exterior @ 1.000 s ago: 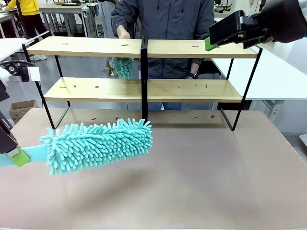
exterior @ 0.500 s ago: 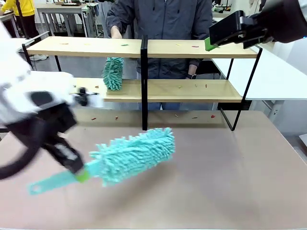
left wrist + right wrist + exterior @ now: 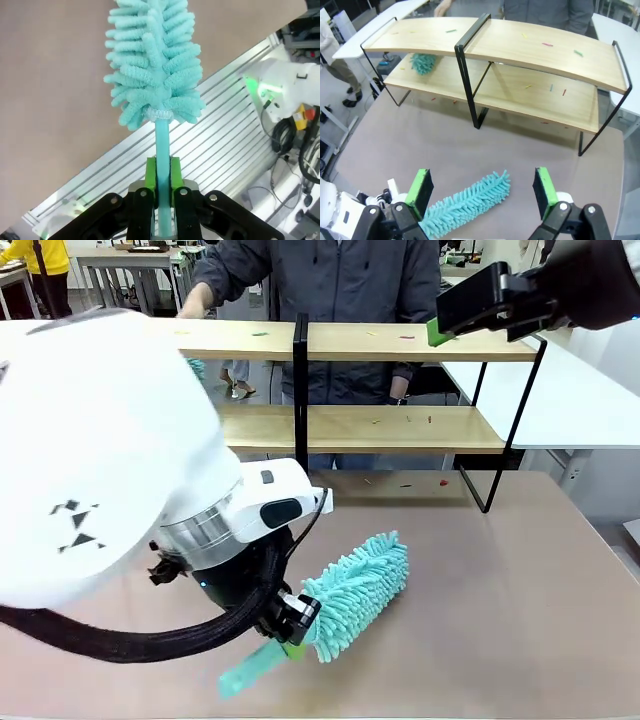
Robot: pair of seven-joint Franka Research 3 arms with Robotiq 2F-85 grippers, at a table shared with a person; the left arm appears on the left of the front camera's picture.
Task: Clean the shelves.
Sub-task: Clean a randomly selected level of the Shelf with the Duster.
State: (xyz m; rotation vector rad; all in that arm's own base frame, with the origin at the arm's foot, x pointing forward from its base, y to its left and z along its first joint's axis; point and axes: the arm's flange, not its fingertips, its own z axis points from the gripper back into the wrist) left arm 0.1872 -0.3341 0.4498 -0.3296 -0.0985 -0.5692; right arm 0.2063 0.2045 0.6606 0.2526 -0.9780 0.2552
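Swung inward since a second ago, the left arm now looms over the counter (image 3: 500, 580), in front of the shelves (image 3: 400, 340). Its left fingers (image 3: 151, 175) pinch a teal duster (image 3: 355, 592) by the handle. Near the top board's right end, the right fingers (image 3: 437, 332) are spread and empty. A person holds a second duster (image 3: 422, 62) over the lower board's left part.

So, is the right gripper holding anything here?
No, the right gripper is empty: its jaws stand wide apart and bare.
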